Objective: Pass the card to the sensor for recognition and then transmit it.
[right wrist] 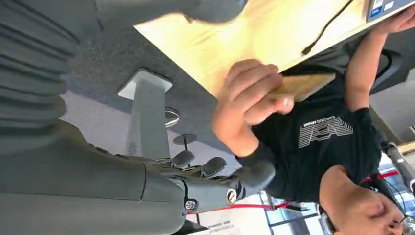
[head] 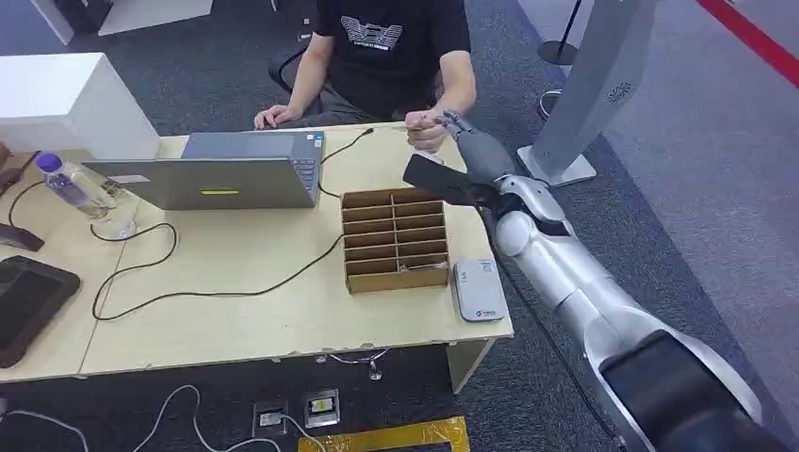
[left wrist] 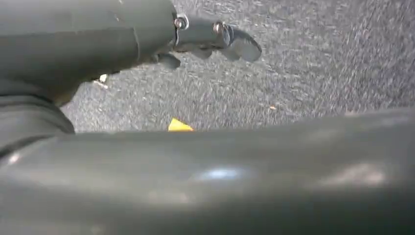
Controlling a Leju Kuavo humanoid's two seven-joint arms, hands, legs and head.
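My right hand [head: 460, 130] reaches over the table's far edge toward a seated person. The person's hand [head: 426, 121] is right at my fingertips. In the right wrist view that person's hand [right wrist: 249, 103] pinches the tan card [right wrist: 301, 85], which is apart from my right hand [right wrist: 205, 176], whose fingers are spread and hold nothing. The white card sensor [head: 476, 289] lies on the table near its right front corner. My left hand [left wrist: 210, 39] hangs over grey carpet and holds nothing.
A cardboard divider box [head: 394, 238] stands left of the sensor. A laptop [head: 221, 174] with a trailing cable sits mid-table, with a water bottle [head: 66, 184] and a black device [head: 24, 301] at the left. A white stand [head: 584, 104] rises beside the table's right end.
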